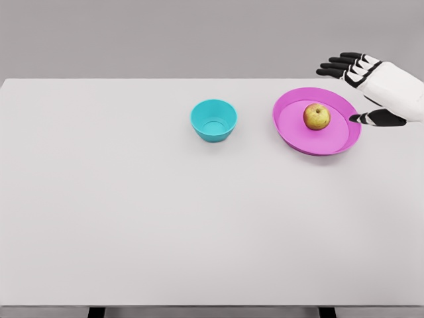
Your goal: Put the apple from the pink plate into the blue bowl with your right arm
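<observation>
Apple point(317, 116) sits on plate point(291, 129), toward table's point(132, 218) far right corner. Right hand point(377, 89) hovers at plate's right rim, fingers point(338, 66) spread, holding nothing; thumb tip just over rim, apple left of it, not touched. Bowl point(213, 120) left of plate, near far edge, apart from it.

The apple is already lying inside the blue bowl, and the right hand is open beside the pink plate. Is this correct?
Not quite. In the head view the apple lies on the pink plate, not in the blue bowl, which holds nothing. The rest is correct: the right hand is open beside the plate.
</observation>
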